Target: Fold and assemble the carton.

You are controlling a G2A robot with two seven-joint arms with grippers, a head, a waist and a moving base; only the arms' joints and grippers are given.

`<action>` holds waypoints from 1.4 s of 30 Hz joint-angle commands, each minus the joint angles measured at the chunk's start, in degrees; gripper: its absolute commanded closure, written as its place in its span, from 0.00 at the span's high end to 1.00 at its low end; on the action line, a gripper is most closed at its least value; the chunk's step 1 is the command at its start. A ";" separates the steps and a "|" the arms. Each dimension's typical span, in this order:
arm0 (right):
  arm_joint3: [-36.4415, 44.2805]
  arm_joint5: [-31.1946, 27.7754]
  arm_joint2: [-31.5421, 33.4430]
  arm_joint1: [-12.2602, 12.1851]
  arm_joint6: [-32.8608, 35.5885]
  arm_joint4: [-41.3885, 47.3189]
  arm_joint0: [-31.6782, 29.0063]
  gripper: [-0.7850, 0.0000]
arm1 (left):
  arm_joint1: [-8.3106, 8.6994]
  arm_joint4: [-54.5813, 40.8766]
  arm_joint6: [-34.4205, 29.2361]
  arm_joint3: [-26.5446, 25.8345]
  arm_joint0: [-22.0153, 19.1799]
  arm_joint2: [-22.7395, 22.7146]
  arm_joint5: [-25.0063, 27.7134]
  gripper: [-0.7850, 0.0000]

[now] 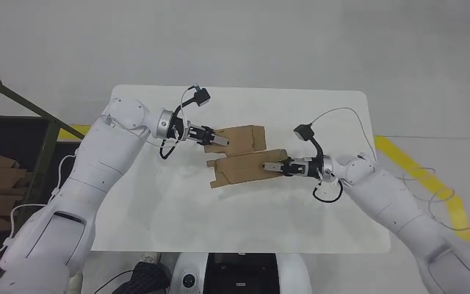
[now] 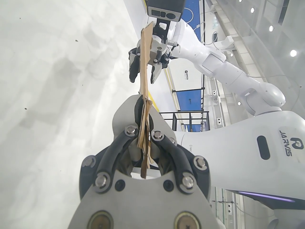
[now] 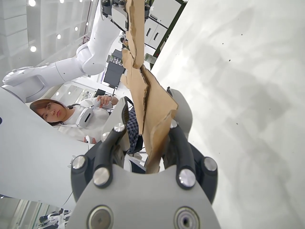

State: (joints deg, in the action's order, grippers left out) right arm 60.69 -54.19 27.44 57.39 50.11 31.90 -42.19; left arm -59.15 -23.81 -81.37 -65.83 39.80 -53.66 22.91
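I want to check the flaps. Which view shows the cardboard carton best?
The top view: the flattened cardboard carton shows its broad face and flaps there. Both wrist views see it nearly edge-on, as a thin strip between gripper fingers.

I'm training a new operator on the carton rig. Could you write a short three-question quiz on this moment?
1. True or false: the left pincer is shut on the cardboard carton.
2. The carton is: A) still flat, not yet opened into a box; B) a fully erected box; C) crumpled into a ball.
3. Which pincer stands open, with one finger on each side of the carton?
Key: 1 true. 2 A. 3 the right pincer.
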 commanded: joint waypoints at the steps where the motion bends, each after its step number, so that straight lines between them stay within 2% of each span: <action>1: -0.16 -0.30 -0.96 -0.08 -0.30 0.50 0.42 0.29 | -0.01 -0.24 0.13 -0.06 -0.04 0.12 0.12 0.00; 2: -0.25 -0.44 -1.41 -0.13 -0.44 0.72 0.66 0.27 | -0.03 -0.28 0.17 -0.05 -0.07 0.22 0.17 0.00; 6: -0.38 -1.21 -3.17 -0.38 -1.21 1.65 1.47 0.02 | -0.14 -0.39 0.28 0.05 -0.23 0.64 0.27 0.00; 12: -0.41 -2.49 -5.59 -0.96 -2.49 3.18 2.38 0.00 | -0.16 -0.52 0.40 0.51 -0.44 0.86 0.39 0.00; 13: -0.35 -2.62 -5.99 -1.05 -2.63 3.47 2.53 0.00 | -0.16 -0.64 0.40 0.62 -0.43 0.85 0.40 0.09; 14: -0.35 -2.73 -6.38 -1.13 -2.73 3.70 2.72 0.00 | -0.15 -0.86 0.52 0.72 -0.41 0.77 0.51 0.46; 15: -0.32 -2.88 -6.76 -1.21 -2.88 3.93 2.90 0.00 | -0.14 -1.16 0.63 0.74 -0.35 0.68 0.63 0.79; 16: -0.35 -3.03 -7.13 -1.28 -3.03 4.14 3.07 0.00 | -0.13 -1.66 0.66 0.86 -0.24 0.54 0.65 1.00; 21: -1.01 -3.33 -8.47 -1.54 -3.34 6.91 3.73 0.00 | -0.05 -4.02 1.11 1.63 0.09 -0.50 0.78 1.00; 28: -2.82 -0.75 -8.34 -1.52 -0.76 13.55 3.92 0.00 | -0.06 -8.23 1.19 2.55 1.31 -1.95 1.07 1.00; 42: -5.82 1.81 -6.48 -0.36 1.80 13.65 3.30 0.00 | -0.30 -9.66 -0.60 0.28 1.99 -1.80 -0.61 1.00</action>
State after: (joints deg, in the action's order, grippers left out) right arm 55.01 -52.38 20.83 56.90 51.91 45.75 -38.83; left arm -59.50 -33.93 -81.86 -65.27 41.72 -55.46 22.43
